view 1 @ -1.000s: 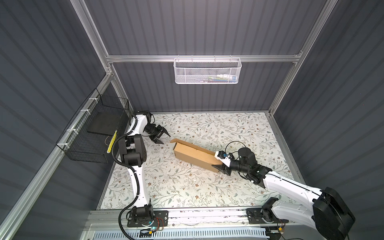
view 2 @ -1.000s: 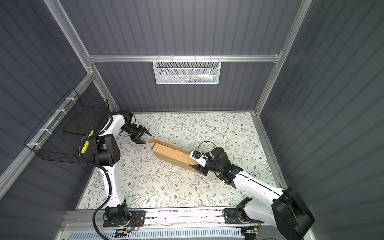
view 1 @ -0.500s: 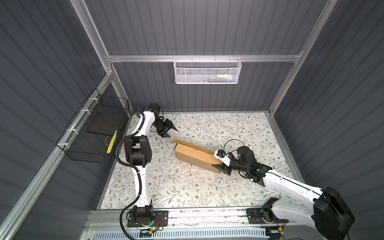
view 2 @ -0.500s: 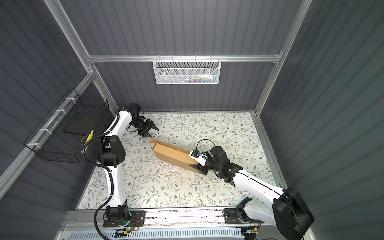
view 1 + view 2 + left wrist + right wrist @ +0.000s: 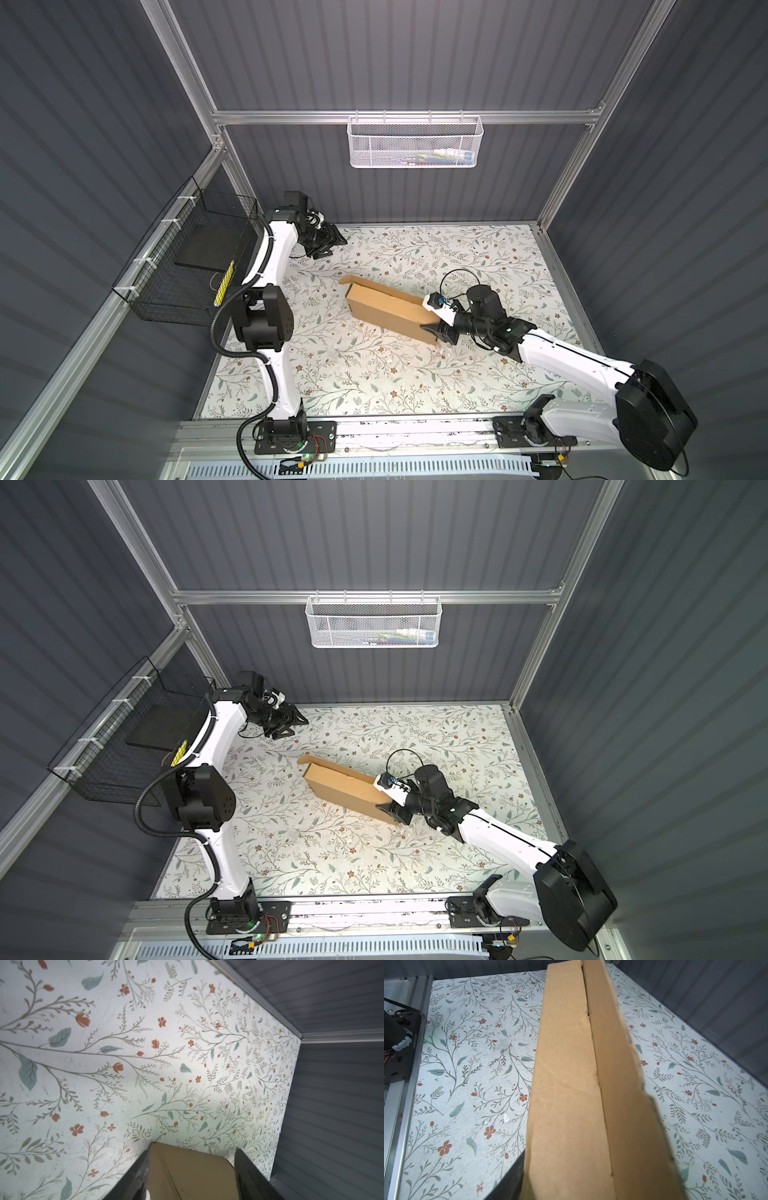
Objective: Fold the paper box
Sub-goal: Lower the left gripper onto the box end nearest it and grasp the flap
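Grey ribbed walls close in a floral-patterned bench [image 5: 374, 374]. The paper box [image 5: 386, 309] lies near its middle, slanting from the far left toward the near right. It is already a long, narrow shape in both top views. One long flap stands up loose along the back side.

The right gripper [image 5: 438, 326] holds the box at its near end. In the right wrist view a dark finger [image 5: 512, 1180] presses one long side of the cardboard. The opposite jaw is mostly hidden behind the other panel. The seam between the two panels [image 5: 593, 1064] runs straight away from the camera. This grip looks meant to pin the box steady and keep the closed walls from springing apart.

The left gripper [image 5: 328, 245] hangs by the far-left corner, well apart from the box. Its jaws are spread and nothing is between them. In its wrist view the fingers [image 5: 133, 1178] frame the box's far end from a distance. The gripper seems lined up for the loose flap, which looks like the main fold left to do.

A black wire basket [image 5: 183, 291] on the left wall holds a black slab [image 5: 208, 249], which has no part in the work.
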